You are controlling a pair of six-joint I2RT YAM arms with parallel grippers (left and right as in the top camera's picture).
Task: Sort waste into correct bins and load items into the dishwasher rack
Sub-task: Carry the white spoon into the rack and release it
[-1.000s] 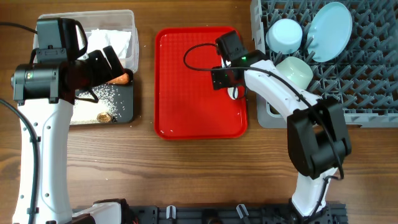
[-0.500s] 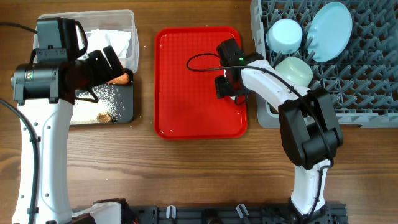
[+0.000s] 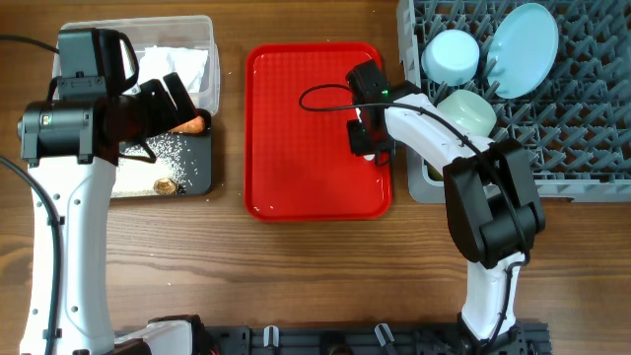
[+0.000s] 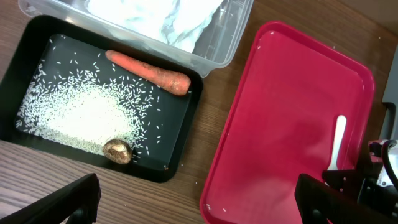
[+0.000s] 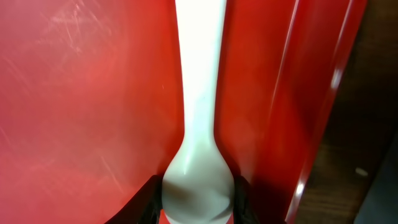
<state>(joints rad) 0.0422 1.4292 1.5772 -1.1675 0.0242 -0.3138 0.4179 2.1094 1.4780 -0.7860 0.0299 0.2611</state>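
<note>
My right gripper (image 3: 367, 138) is low over the right edge of the red tray (image 3: 306, 128). In the right wrist view its fingers (image 5: 198, 196) press on both sides of the bowl of the white plastic spoon (image 5: 198, 124), which lies on the tray. The spoon also shows in the left wrist view (image 4: 337, 140). My left gripper (image 4: 199, 211) is wide open and empty, held above the black bin (image 3: 197, 177). That bin holds rice (image 4: 81, 115), an orange carrot (image 4: 149, 71) and a brown lump (image 4: 117, 150). The clear bin (image 3: 202, 30) holds white napkins (image 4: 155, 15).
The grey dishwasher rack (image 3: 582, 138) at the right holds a pale blue bowl (image 3: 452, 55), a pale blue plate (image 3: 523, 47) and a mint-green bowl (image 3: 471, 110). A few stray rice grains lie on the table by the tray.
My right gripper turned at the wrist and shifted slightly right and down onto the spoon at the tray's right edge. The left arm has not moved.
</note>
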